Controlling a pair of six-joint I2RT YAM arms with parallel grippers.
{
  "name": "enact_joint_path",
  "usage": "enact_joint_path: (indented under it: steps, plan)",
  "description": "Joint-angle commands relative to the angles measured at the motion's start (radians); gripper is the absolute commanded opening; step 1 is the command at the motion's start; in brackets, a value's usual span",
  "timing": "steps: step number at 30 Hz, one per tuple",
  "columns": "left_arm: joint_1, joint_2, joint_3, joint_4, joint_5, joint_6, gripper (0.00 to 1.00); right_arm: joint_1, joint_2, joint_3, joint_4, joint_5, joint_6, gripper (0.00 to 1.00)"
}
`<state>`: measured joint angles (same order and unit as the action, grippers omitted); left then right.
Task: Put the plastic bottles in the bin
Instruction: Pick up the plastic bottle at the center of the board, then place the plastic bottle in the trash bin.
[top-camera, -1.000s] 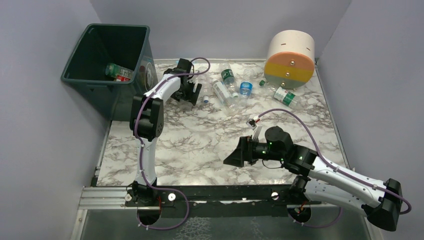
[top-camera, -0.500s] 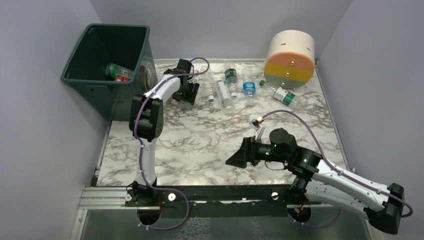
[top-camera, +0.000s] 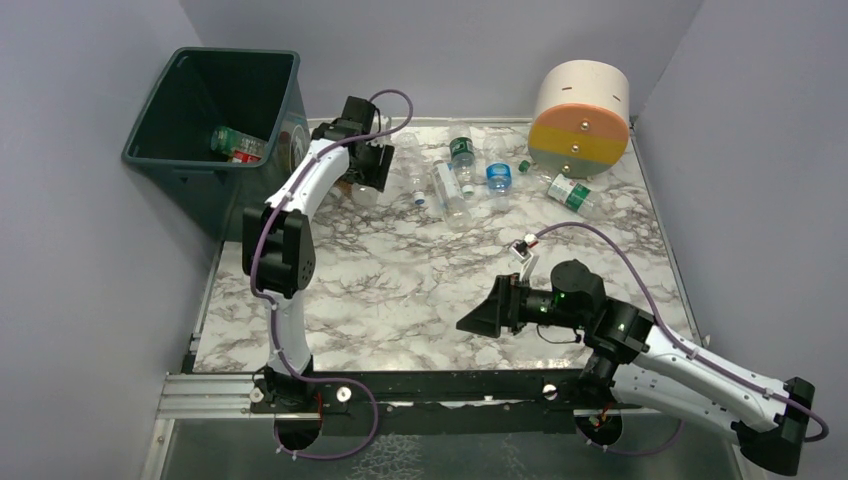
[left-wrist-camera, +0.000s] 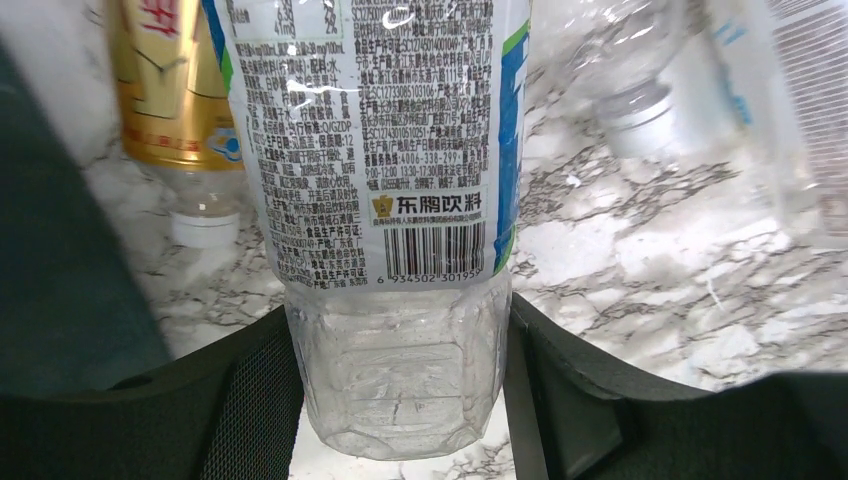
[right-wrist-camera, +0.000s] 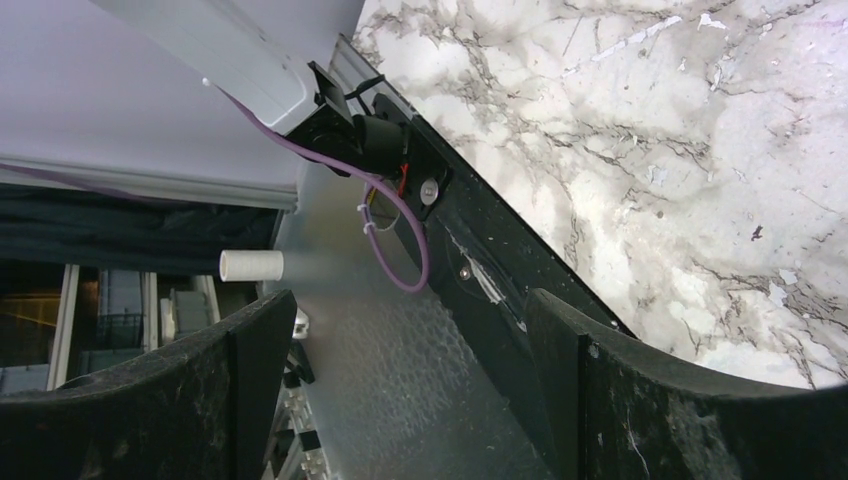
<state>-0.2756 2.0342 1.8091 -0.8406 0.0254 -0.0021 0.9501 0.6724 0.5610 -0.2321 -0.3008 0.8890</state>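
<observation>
A white marble-patterned table (top-camera: 400, 280) with dark grey veins fills the middle of the overhead view. At its far right corner sits a big cylinder (top-camera: 580, 115), cream on top, with an orange band across the middle and yellow below, and small shiny knobs on its face. Plain lavender-grey walls (top-camera: 90, 260) close in the left, far and right sides. Along the near edge runs a mostly black metal rail (top-camera: 210, 395), with a dimpled metal sheet (top-camera: 450, 455) below it. The right wrist view shows a short white peg (right-wrist-camera: 250, 265) beside that sheet.
</observation>
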Motion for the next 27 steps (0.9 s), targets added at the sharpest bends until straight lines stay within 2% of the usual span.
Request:
enact_joint_path:
  steps: [1,15,27]
  plan:
    - [-0.004,-0.097,0.088,-0.046,-0.011,-0.012,0.58,0.007,-0.023,-0.001,-0.026,0.009,0.012,0.88]
    - [-0.004,-0.161,0.339,-0.17,0.013,-0.018,0.58,0.007,-0.037,0.001,-0.032,0.011,0.024,0.88]
    - [0.001,-0.245,0.48,-0.129,0.006,-0.066,0.58,0.006,-0.017,-0.008,-0.012,0.002,0.027,0.88]
